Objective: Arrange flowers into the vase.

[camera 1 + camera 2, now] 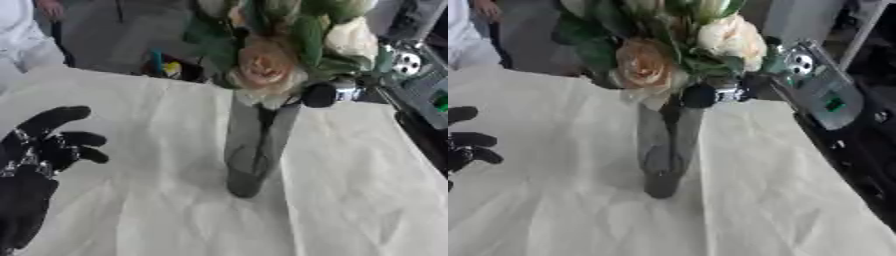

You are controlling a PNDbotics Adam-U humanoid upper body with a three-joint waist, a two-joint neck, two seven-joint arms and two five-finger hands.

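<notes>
The left eye view showed the whole left hand (48, 145) at the lower left, raised apart from the vase (254, 150), fingers spread open and holding nothing. The vase stood upright mid-table on the white cloth (350, 200), flowers (262, 67) in its mouth. The right eye view cropped that hand to fingertips but showed the right hand (710, 95) against the vase's rim; whether it gripped could not be told.

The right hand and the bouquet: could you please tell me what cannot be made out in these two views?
- Right hand: its fingers show below the flowers at the vase mouth, but whether they grip cannot be told in either view.
- Bouquet top: cut off by the upper edge in both views.
- Left hand: mostly cut off by the left edge in the right eye view.
</notes>
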